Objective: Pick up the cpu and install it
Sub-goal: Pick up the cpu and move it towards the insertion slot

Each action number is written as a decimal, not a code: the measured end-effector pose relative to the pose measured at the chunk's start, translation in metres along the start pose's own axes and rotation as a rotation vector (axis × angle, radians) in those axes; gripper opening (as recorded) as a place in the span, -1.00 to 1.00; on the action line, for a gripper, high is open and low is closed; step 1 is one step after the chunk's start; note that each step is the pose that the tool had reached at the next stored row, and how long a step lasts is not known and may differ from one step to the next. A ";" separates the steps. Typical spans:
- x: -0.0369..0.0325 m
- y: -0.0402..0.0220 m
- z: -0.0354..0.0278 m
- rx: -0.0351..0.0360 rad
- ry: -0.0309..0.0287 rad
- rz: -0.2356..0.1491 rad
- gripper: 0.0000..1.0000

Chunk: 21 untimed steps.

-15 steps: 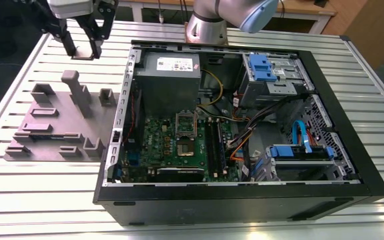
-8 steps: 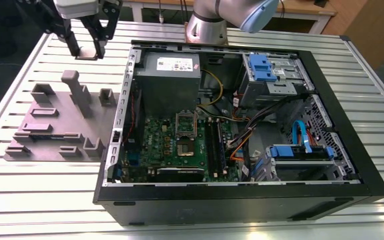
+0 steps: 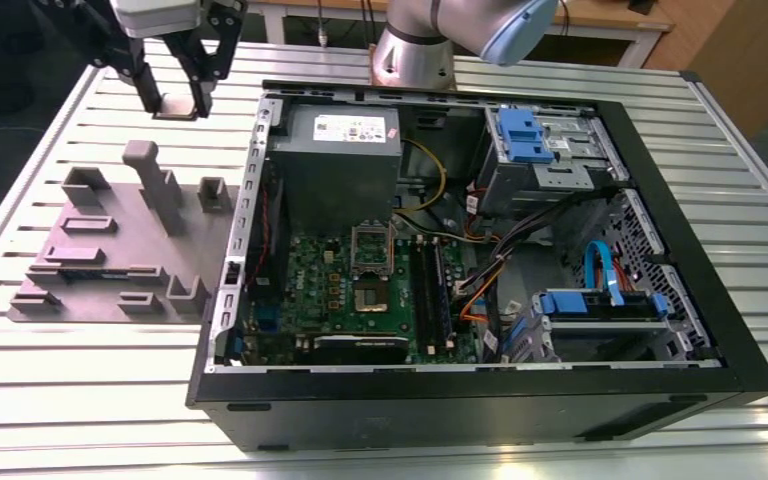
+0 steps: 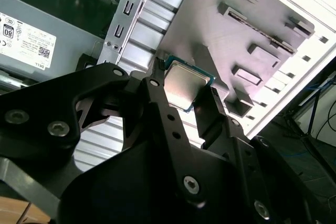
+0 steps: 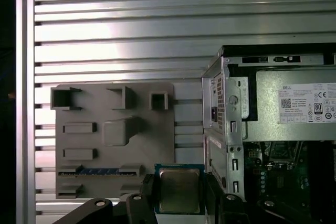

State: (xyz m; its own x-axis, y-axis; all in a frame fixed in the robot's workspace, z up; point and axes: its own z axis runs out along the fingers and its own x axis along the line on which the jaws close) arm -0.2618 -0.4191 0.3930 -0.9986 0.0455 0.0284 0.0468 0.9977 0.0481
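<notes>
Silver cpu (image 5: pixel 179 190), grey fixture block (image 5: pixel 113 135), black claw (image 4: pixel 186 103)

The case (image 3: pixel 464 410) and table (image 3: pixel 77 400) are viewed from high and well back in the exterior view, tilted down, with the fixture (image 3: pixel 104 250) at 9 o'clock and the gripper (image 3: pixel 175 105) at 11. The first wrist view is aimed straight down at the table; the second is set closer and slanted. The fixture, the supply (image 5: pixel 294 108) and the gripped cpu (image 5: pixel 179 190) (image 4: pixel 185 85) are shared by both wrist views.
</notes>
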 end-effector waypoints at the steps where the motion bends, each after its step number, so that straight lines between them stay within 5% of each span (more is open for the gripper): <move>1: -0.0004 0.0000 0.0000 0.0000 0.0000 0.000 -0.06; 11: -0.0022 0.0001 -0.0001 0.0000 0.0000 0.000 -0.06; 21: -0.0115 0.0005 -0.0002 0.0000 0.0000 0.000 -0.06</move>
State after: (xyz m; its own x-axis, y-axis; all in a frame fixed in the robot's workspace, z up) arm -0.2503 -0.4192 0.3929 -0.9986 0.0455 0.0284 0.0469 0.9977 0.0481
